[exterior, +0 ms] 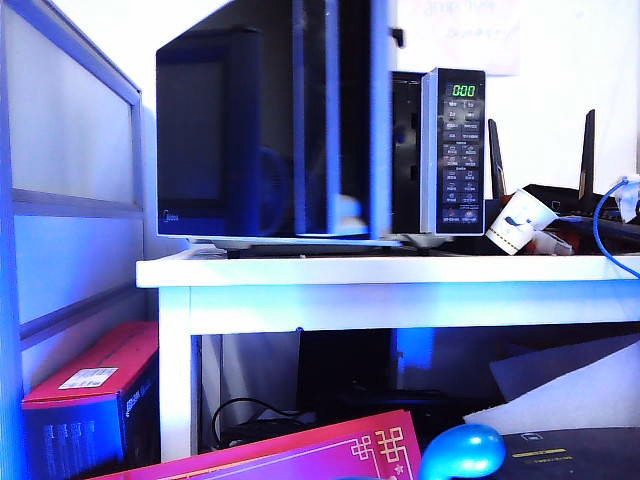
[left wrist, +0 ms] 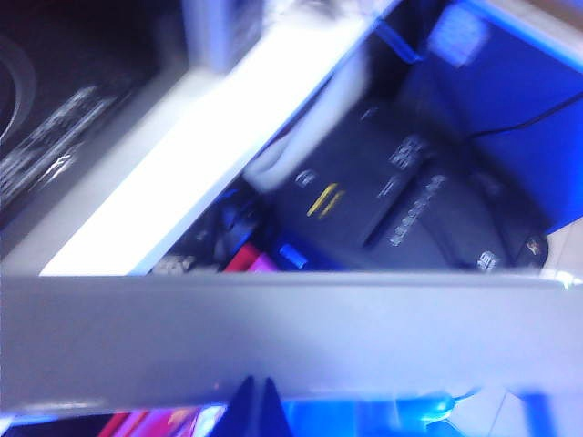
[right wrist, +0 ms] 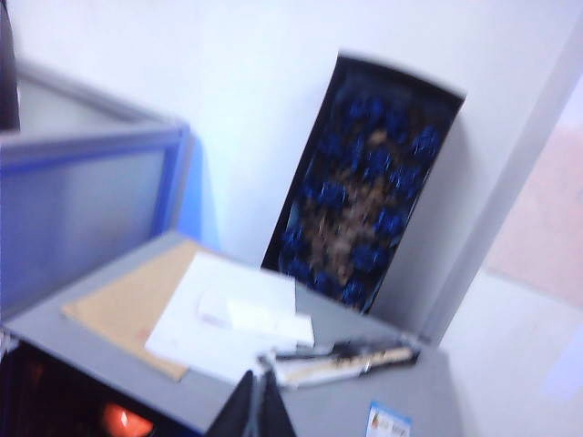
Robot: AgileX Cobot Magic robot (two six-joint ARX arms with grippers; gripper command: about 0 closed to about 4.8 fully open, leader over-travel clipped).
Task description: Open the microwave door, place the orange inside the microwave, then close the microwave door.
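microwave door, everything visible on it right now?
The microwave door is swung open toward the exterior camera, hinged at the left of the microwave. It looks like glossy black glass with a framed dark window, a vertical strip near its free edge, a pale lower edge and a small logo at lower left. Its bottom hangs just above the white table. The left gripper is right at its edge; neither hand shows in that view. No orange is visible.

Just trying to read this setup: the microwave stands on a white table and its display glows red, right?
Not quite: the display glows green, as the exterior view shows. The microwave does stand on the white table. The left gripper and right gripper appear shut, only in their wrist views.
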